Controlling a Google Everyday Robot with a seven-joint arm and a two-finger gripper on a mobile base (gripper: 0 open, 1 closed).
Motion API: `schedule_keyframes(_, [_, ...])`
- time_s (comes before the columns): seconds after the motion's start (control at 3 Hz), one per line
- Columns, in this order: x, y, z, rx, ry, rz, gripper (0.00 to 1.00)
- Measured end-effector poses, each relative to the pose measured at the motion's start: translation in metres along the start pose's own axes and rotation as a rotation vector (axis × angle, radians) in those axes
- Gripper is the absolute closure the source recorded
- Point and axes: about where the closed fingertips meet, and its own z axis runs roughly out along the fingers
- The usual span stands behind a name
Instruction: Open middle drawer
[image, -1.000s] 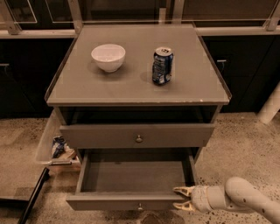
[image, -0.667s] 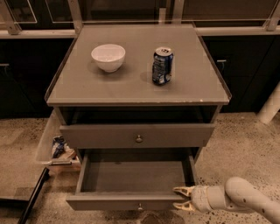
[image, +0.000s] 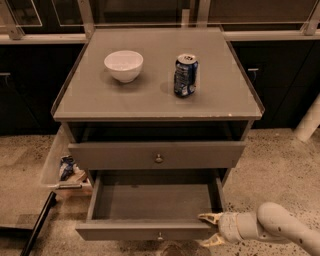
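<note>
The middle drawer (image: 150, 231) is grey with a small round brass knob (image: 160, 235). It stands pulled far out at the bottom of the grey cabinet, and its inside shows empty. My gripper (image: 210, 230) is at the right end of that drawer's front panel. It is open, with one yellowish finger (image: 209, 218) over the drawer's inner side and the other in front of the panel. The arm (image: 272, 227) comes in from the lower right. Above it, another grey drawer (image: 115, 156) with its own brass knob (image: 159, 158) stands out a little.
A white bowl (image: 123, 65) and a blue drinks can (image: 185, 75) stand on the cabinet top (image: 150, 102). A clear bin (image: 55, 160) with packets hangs at the cabinet's left side. A dark bar (image: 37, 222) lies on the floor at the lower left. Dark cupboards stand behind.
</note>
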Motion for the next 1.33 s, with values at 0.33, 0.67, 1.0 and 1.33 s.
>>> schedule_keyframes(0.33, [-0.002,0.001,0.003,-0.011,0.009,-0.009,0.00])
schedule_keyframes(0.67, [-0.009,-0.004,-0.005,-0.015,0.021,-0.025,0.00])
schedule_keyframes(1.0, [-0.023,-0.014,-0.032,0.005,0.048,-0.061,0.00])
schedule_keyframes(1.33, [-0.044,-0.024,-0.068,0.037,0.077,-0.114,0.00])
